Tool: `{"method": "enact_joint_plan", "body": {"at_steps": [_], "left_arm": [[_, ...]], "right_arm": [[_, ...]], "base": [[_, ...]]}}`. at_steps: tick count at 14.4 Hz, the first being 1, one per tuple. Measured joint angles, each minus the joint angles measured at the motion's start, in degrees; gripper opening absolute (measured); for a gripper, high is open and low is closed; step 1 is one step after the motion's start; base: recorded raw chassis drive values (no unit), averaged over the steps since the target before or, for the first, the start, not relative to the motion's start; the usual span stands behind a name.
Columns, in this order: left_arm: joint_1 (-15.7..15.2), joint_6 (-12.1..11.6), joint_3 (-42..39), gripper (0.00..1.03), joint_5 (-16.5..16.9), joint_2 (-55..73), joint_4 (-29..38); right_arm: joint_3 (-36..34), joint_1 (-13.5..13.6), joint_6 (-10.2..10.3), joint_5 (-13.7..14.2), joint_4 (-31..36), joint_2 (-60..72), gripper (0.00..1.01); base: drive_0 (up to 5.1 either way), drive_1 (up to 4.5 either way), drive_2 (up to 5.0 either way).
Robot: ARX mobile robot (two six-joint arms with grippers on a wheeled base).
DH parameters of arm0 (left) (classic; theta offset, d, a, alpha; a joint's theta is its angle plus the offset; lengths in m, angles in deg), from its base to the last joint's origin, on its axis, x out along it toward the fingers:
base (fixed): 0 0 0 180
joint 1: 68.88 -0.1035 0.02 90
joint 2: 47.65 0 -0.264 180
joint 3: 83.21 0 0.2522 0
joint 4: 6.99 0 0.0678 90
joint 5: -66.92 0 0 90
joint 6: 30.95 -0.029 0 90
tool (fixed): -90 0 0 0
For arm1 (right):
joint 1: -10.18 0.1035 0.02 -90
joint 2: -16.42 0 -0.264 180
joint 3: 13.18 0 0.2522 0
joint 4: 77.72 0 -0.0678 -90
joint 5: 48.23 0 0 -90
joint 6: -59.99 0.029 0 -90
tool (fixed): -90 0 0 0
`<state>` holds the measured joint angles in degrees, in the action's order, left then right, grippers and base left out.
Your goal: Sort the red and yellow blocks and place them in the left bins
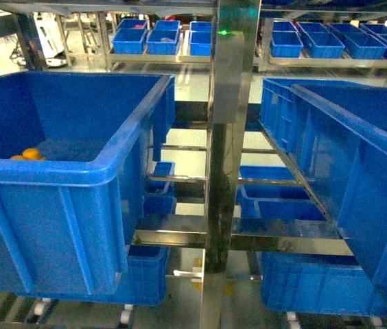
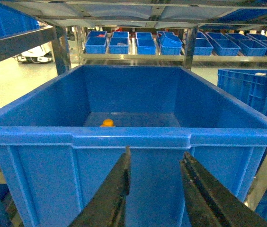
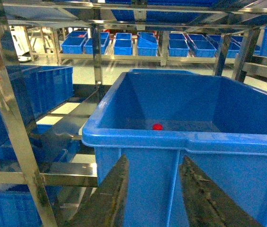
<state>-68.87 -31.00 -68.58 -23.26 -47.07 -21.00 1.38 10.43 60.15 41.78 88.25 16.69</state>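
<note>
Both grippers' jaws are hanging apart, empty. Glossy red plastic block (image 3: 157, 126) is sitting in right-hand deep blue crate (image 3: 181, 139); best descending vertically, clearing the rim.

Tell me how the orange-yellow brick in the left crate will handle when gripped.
The orange-yellow brick looks glossy, so it may slip between the fingers. It seems small and probably light. Lying low in the deep blue crate, it likely needs a reach down from above the rim.

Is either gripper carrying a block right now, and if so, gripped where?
Nothing is held. The left gripper and right gripper are both open and empty, each in front of a blue crate.
</note>
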Motion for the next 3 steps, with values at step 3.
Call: {"method": "enact_joint_plan", "body": {"at_steps": [3], "left_arm": [[0.0,0.0,0.0,0.53,0.1,0.0,0.0]], "right_arm": [[0.0,0.0,0.0,0.0,0.0,0.0,0.53]], "base": [[0.0,0.00,0.0]]}}
